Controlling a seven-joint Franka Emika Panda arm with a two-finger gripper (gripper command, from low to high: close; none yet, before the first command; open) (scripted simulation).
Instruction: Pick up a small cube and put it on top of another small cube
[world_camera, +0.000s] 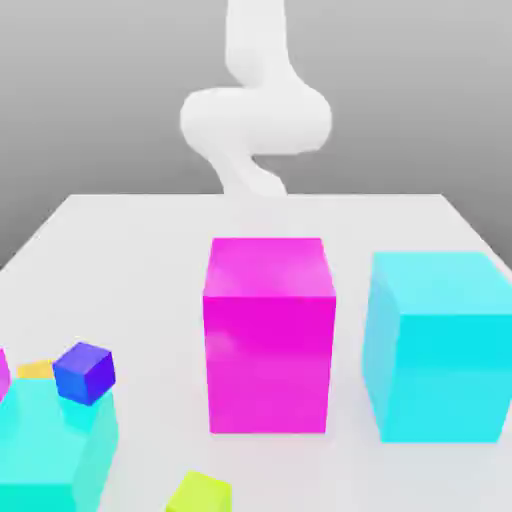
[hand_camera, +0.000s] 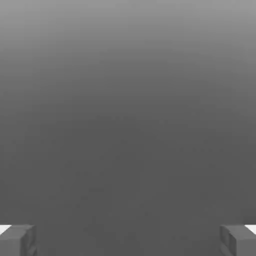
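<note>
Close by, at the bottom edge of the exterior view, left of the middle, is the small lime cube (world_camera: 201, 493). This is the one to pick up. It is a yellow-green block, the edge of the picture cuts off part of it, and nothing holds it.

In the lower left corner is a big turquoise block (world_camera: 38, 490) with a flat top. A bit farther back, by that block's far right corner, is a small blue-purple cube (world_camera: 84, 373). It looks tilted, and I can't tell what it leans or sits on. Next to it, peeking out behind the turquoise block, is a bit of a small orange-yellow cube (world_camera: 35, 370). At the left edge is a thin strip of a pink thing (world_camera: 3, 376).

In the middle of the picture stands a tall magenta block (world_camera: 268, 362), and at the right is a big cyan block (world_camera: 450, 370). They stand apart. All the blocks have plain colors and flat sides, with no pattern, and they look smooth. The table (world_camera: 150, 240) is pale and plain too.

At the far end, top middle, is the white robot arm (world_camera: 256, 120), round and smooth like a bent tube. In the hand view, the gripper (hand_camera: 128, 241) has its two fingers wide apart, with nothing between them.

So the job looks like it is at the very start. The picking up, the carrying and the stacking are all left to do.
</note>
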